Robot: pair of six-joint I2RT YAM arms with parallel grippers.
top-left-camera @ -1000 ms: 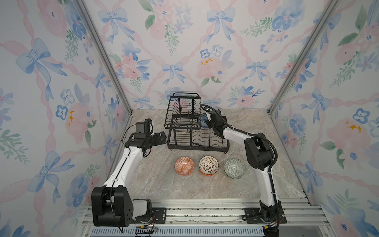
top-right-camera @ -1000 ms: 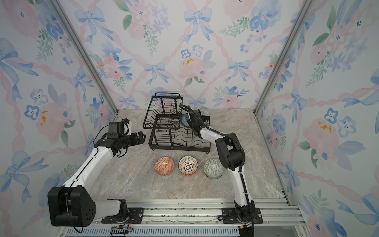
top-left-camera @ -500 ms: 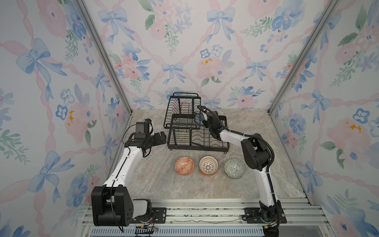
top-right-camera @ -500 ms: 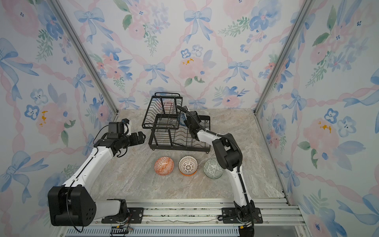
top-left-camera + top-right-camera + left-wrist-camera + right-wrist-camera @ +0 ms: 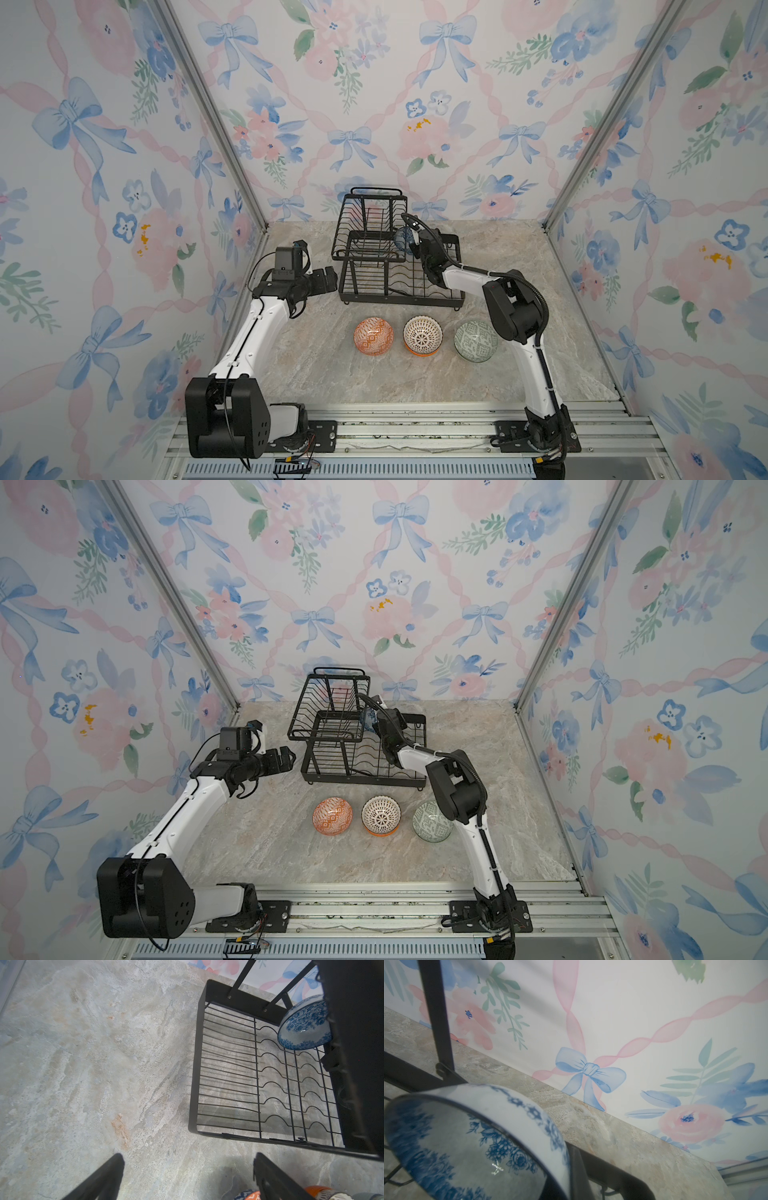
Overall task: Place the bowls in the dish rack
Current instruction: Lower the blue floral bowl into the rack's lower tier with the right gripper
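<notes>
Toward 12 o'clock on the marble tabletop [image 5: 316,374] stands the black wire dish rack [image 5: 399,297], its small upper basket set at the rack's 10 o'clock over the wider slotted tray. At the basket's 3 o'clock edge the right end effector [image 5: 412,245] is clamped on the rim of the blue-and-white bowl [image 5: 401,240], which hangs tipped on its side above the far part of the tray; whether it touches the wires cannot be told. At 9 o'clock of the rack, just beside it and apart from it, the left end effector [image 5: 329,278] hovers empty with its jaws spread wide, and the left wrist view shows both fingers [image 5: 104,1178] above bare tabletop. At 6 o'clock of the rack three bowls sit in a row, running from 9 to 3 o'clock: the orange-and-white bowl [image 5: 373,336], the lattice bowl [image 5: 422,333] nested in a plain orange bowl [image 5: 422,353], and the grey-green bowl [image 5: 476,340], which lies just beside the right arm.
</notes>
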